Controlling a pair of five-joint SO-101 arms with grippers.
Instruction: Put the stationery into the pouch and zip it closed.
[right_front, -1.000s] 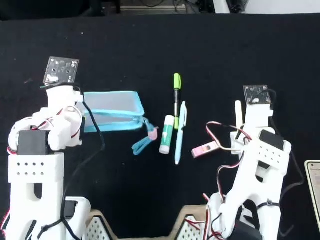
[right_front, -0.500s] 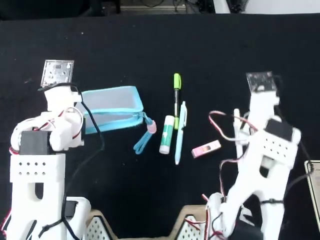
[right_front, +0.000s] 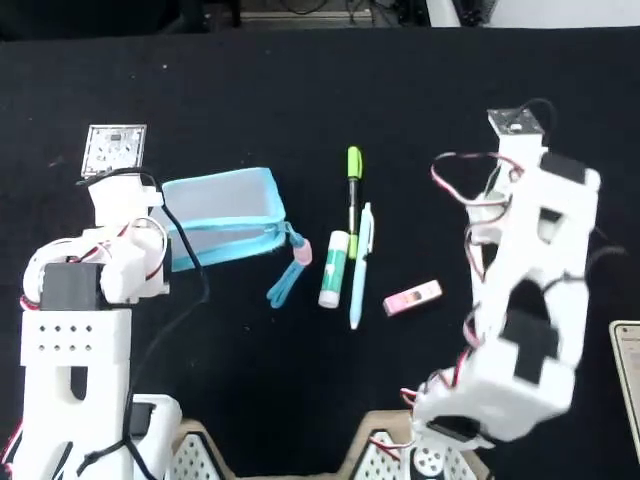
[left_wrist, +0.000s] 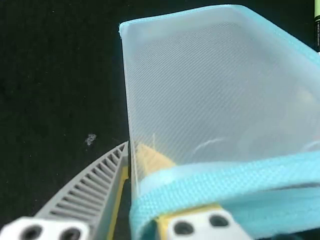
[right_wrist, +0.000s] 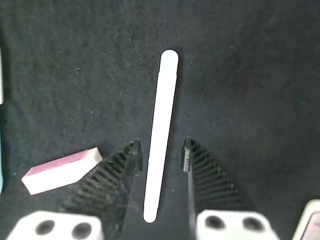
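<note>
The light blue mesh pouch (right_front: 222, 215) lies at the left, its opening toward me. My left gripper (right_front: 160, 225) is shut on the pouch's (left_wrist: 215, 100) end wall, one finger (left_wrist: 85, 200) outside and a yellow pad showing through the mesh. A green pen (right_front: 353, 195), a blue pen (right_front: 360, 265), a glue stick (right_front: 333, 268) and a pink eraser (right_front: 412, 297) lie mid-table. My right gripper (right_wrist: 161, 150) hangs open over a white stick (right_wrist: 161, 135), one finger on each side. The eraser (right_wrist: 62, 170) lies beside it.
A pink zipper tag (right_front: 302, 257) and a blue strap (right_front: 283, 288) trail from the pouch's corner toward the glue stick. A white card (right_front: 627, 370) sits at the table's right edge. The right arm (right_front: 530, 250) stands tall over the right side.
The right arm has stretched toward the table's far side. The left gripper has shifted back a little, and the pouch has tilted with it.
</note>
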